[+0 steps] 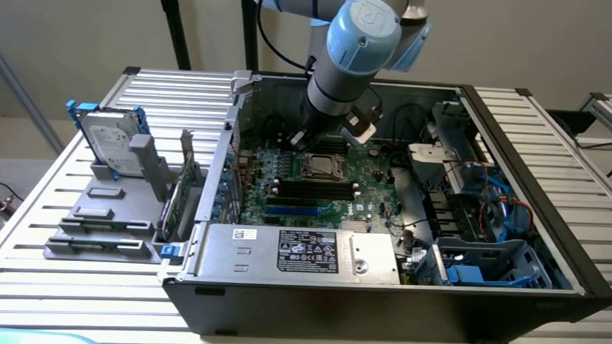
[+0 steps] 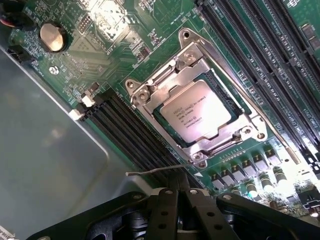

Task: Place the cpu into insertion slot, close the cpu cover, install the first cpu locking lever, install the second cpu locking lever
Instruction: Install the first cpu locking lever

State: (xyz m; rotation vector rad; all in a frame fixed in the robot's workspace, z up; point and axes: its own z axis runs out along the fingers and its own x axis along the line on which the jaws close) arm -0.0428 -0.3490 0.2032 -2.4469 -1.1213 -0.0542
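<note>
The hand [image 2: 177, 194] is closed, its two fingers pressed together with nothing between them. It hangs low over the board [image 2: 100, 45] inside the open case [image 1: 383, 308], which lies on the slatted worktop [image 1: 86, 287].

The cpu [image 2: 197, 116] sits in the slot [image 2: 186, 36], silvery face up. The cover [image 2: 165, 82] is folded flat over it, so the chip shows through the cover's window. The first two steps look done.

What matters now is the thin wire lever [image 2: 155, 171]. It starts at the socket corner nearest the hand and reaches out over the near bank of memory slots [image 2: 125, 130]. Its free end stands clear of the socket frame, and it looks unlatched, though I cannot tell how high it stands above the board. The lever lies between the fingertips and the socket, close to the fingertips but apart from them. Its long axis runs crosswise to the way the fingers point and roughly along the socket's near edge. I cannot make out a second lever for certain.

In the exterior view the hand [image 1: 304, 138] is just beyond the socket and a little to the exterior view's left of it. The slot lies toward the camera from the fingertips, with the lever on the way.
</note>
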